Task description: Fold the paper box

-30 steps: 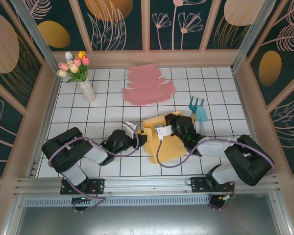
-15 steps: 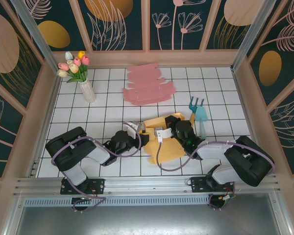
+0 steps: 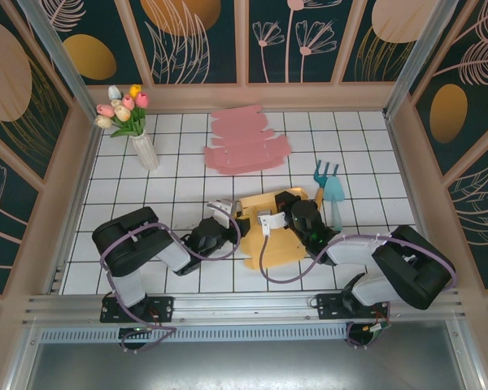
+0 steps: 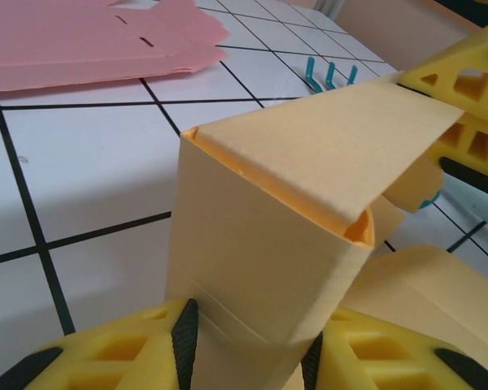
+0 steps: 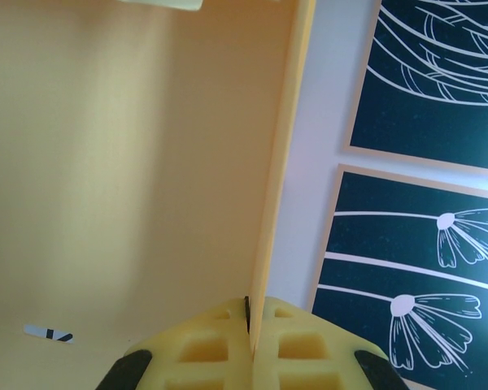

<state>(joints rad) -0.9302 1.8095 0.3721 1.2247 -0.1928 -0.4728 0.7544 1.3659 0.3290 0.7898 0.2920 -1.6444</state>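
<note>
Your left fingers (image 3: pixel 234 231) stand partly open and are closing around a folded, upright corner of the box. In the left wrist view both black pads stand on either side of it, and a flap slopes over the open top. Your right fingers (image 5: pixel 249 329) are pinched fully together on the thin edge of a panel of the same box. The box sits on the desk (image 3: pixel 146 195) between your 2 arms, half folded, with a flat panel spread toward the near edge. A pink sheet (image 3: pixel 246 142) lies flat farther back, well apart from it. A vase of tulips (image 3: pixel 145 150) stands at the back left, and teal garden tools (image 3: pixel 329 183) lie just right of the box.
</note>
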